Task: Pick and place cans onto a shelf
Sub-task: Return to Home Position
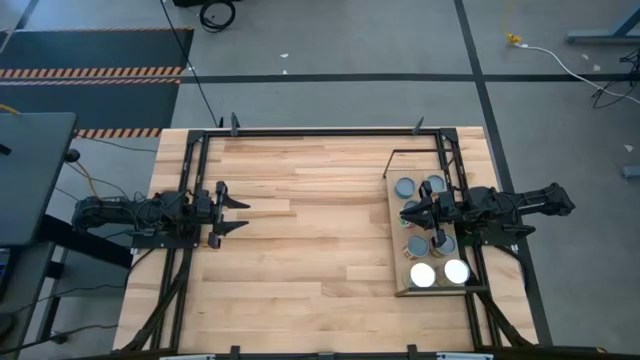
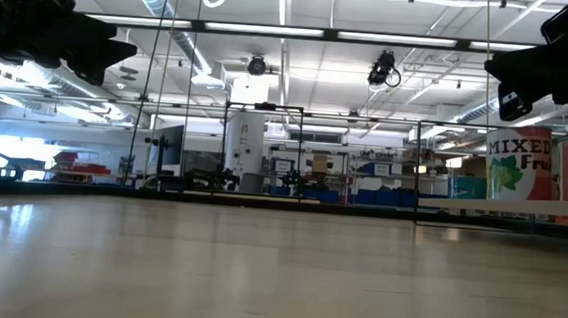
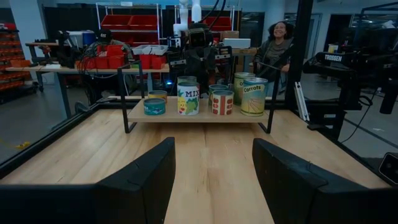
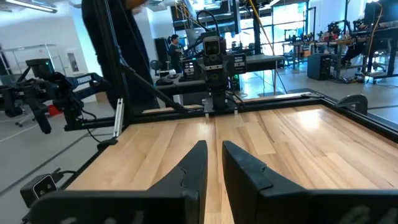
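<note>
The shelf (image 1: 396, 262), a light wood board in a thin black frame, stands on the table at the right, shown head-on in the left wrist view (image 3: 199, 117). Several cans stand upright on it (image 1: 405, 187): a teal tin (image 3: 154, 106), a "MIX" can (image 3: 188, 99), a red-and-white can (image 3: 222, 102) and a "Carrots" can (image 3: 253, 96). Two white-topped cans (image 1: 423, 274) stand at its near end. My right gripper (image 1: 408, 213) hangs level above the shelf's middle, shut and empty (image 4: 214, 165). My left gripper (image 1: 236, 213) waits open at the table's left (image 3: 211, 180).
The wide butcher-block tabletop (image 1: 310, 230) lies bare between the two grippers. A black metal frame (image 1: 320, 130) edges the table. Beyond the table, a person (image 3: 277, 37) sits behind the shelf, with benches and red bins around.
</note>
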